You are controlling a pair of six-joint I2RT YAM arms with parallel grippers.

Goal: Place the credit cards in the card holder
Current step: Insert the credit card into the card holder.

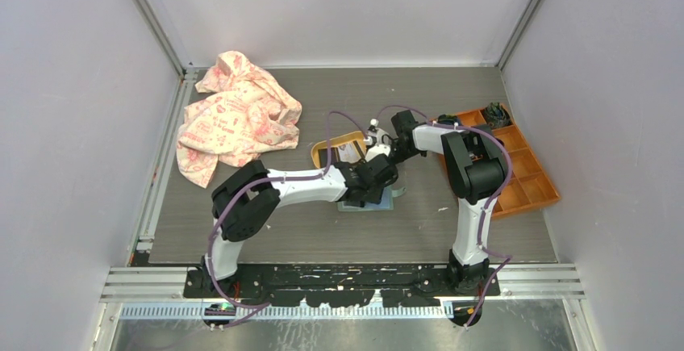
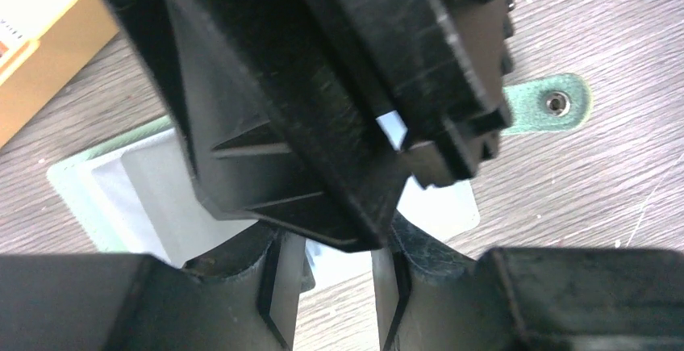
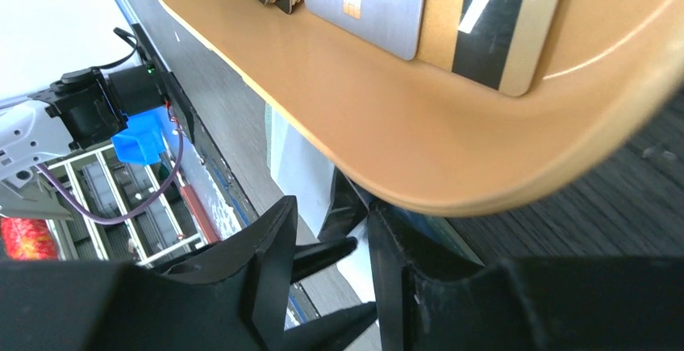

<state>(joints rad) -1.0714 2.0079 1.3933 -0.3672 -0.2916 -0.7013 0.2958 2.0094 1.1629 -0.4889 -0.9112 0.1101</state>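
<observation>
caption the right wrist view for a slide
Right gripper near a yellow-orange oval tray holding a silver chip card and a beige-gold striped card

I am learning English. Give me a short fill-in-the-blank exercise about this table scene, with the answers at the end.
The cloth lies at the back ___ of the table.
The box on the right is ___.
The gold card in the tray has a ___ stripe.
The holder's snap tab is ___.
Answers: left; orange; black; green.
</observation>
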